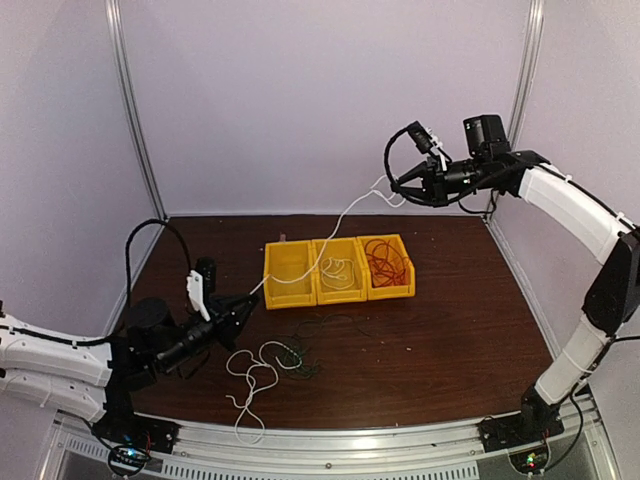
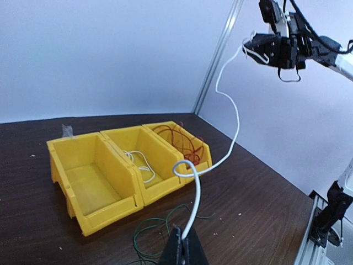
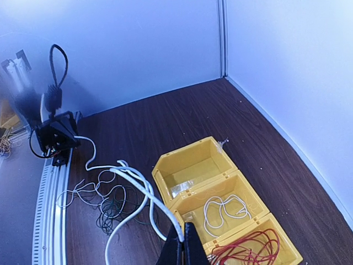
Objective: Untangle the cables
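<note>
**A:** How is the left claw [image 2: 183,244]?

**B:** Pressed together, pinching a white cable [image 2: 234,118] at its tips. The line climbs up and away from there to the right claw [image 1: 395,186], which is closed on it too.

**A:** What's under that span?

**B:** Three yellow bins [image 1: 288,292] sit just beyond the left claw. The middle one holds a coiled white wire [image 1: 340,276], the farthest a red cable [image 1: 388,262].

**A:** And the rest?

**B:** A dark green cable [image 1: 325,325] lies on the counter [image 1: 470,320] between the left claw and the bins. Loose white loops [image 1: 255,372] sprawl beside it, nearer the arm bases.
</note>
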`<state>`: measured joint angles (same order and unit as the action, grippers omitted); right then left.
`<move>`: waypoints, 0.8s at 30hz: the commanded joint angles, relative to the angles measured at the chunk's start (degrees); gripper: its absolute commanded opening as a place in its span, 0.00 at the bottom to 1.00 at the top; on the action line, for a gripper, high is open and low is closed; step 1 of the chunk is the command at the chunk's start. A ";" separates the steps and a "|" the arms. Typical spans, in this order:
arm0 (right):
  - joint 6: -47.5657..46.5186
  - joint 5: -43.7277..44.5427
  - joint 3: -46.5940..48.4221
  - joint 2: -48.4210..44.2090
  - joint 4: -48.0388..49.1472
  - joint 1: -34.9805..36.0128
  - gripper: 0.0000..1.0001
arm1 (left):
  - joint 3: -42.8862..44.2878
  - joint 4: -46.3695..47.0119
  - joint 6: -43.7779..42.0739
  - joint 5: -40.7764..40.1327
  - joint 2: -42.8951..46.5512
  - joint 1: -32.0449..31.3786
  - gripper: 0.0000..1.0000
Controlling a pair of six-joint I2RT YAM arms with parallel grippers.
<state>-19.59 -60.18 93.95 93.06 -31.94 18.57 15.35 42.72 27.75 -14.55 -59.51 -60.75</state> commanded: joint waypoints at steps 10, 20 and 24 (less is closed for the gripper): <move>0.45 12.60 -0.33 9.98 2.82 4.43 0.00 | 9.39 -5.89 -3.69 -7.24 -0.77 3.62 0.00; 6.71 20.36 7.41 23.74 4.79 8.31 0.00 | 26.76 0.46 1.74 -3.30 -26.95 6.02 0.00; 7.79 21.57 10.59 28.52 4.56 8.48 0.00 | 32.74 1.58 1.90 0.82 -33.07 7.47 0.00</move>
<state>-14.46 -42.33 100.86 118.58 -28.67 27.18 42.17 38.26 28.49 -17.82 -88.53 -54.72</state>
